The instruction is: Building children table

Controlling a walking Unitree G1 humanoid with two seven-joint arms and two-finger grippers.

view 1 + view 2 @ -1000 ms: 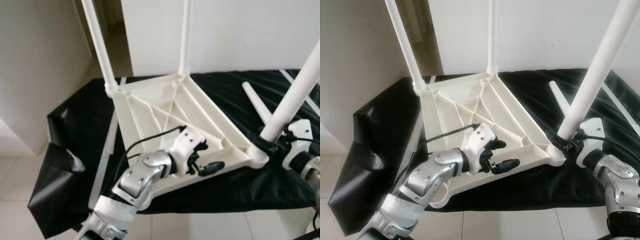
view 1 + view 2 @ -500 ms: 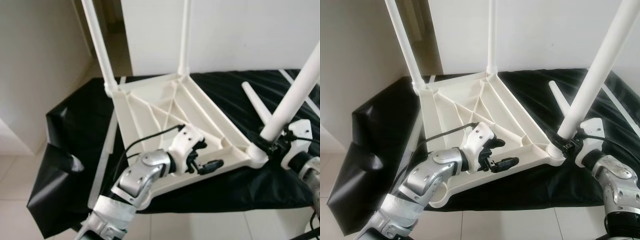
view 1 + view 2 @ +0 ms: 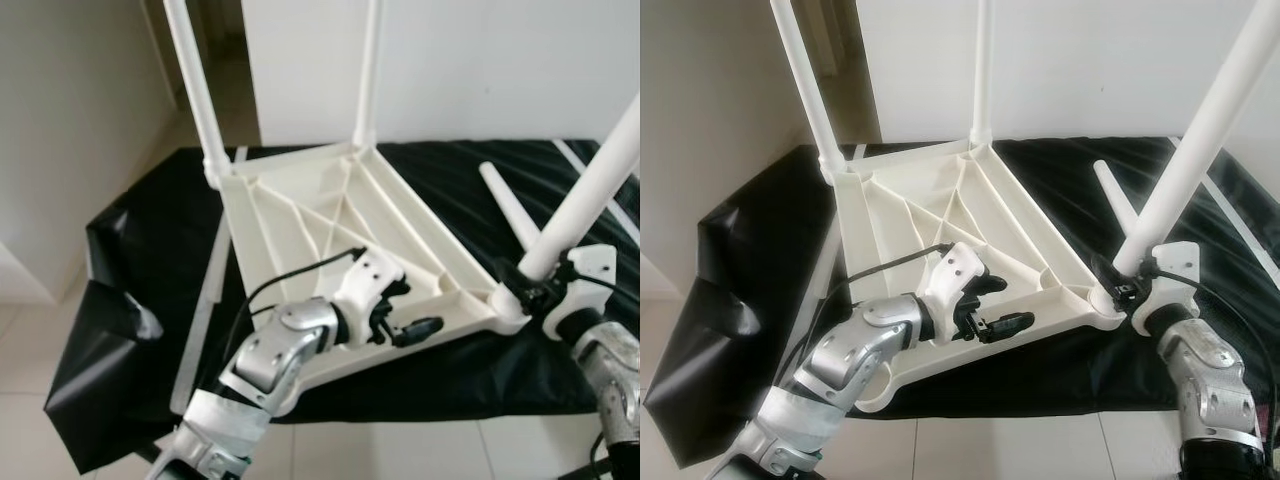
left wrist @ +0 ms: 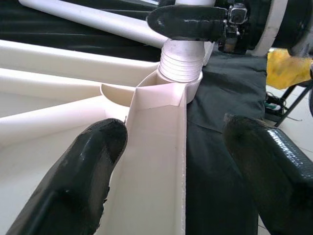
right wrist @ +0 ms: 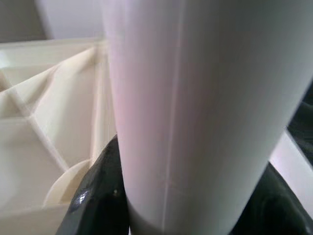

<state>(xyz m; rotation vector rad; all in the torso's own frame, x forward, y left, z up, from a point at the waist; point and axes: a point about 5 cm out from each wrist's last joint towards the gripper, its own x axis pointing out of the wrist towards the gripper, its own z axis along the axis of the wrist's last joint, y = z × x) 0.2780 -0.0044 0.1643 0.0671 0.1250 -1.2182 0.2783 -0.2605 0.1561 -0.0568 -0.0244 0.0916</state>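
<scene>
While ribbed, the tabletop (image 3: 330, 225) (white plastic) carries round legs (image 3: 195, 90).

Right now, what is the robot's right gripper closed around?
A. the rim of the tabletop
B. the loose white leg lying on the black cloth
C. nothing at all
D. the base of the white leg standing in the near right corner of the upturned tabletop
D: the right gripper clamps the white leg just above its corner socket on the tabletop, while the loose leg lies untouched on the black cloth.

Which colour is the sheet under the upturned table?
Black sheet, best seen in the left eye view.
</scene>
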